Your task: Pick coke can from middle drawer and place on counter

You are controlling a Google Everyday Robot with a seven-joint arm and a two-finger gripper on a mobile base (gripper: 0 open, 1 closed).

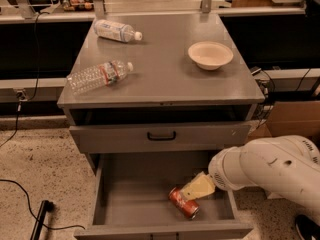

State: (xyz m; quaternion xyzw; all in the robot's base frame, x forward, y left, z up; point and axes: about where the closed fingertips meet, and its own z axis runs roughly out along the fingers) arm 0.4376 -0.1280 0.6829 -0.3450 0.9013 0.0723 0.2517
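The coke can point(182, 203) lies on its side on the grey floor of the open middle drawer point(135, 196), right of centre. My gripper point(194, 189) reaches down into the drawer from the right on a white arm point(272, 166), its pale fingers right at the can's upper right end, touching or overlapping it. The counter point(162, 71) is the grey top of the cabinet above.
On the counter lie two clear plastic bottles point(100, 75) point(116, 31) at the left and a beige bowl point(210, 55) at the right. A shut drawer front with a black handle point(161, 136) sits above the open drawer. A black cable point(30, 204) runs on the floor at left.
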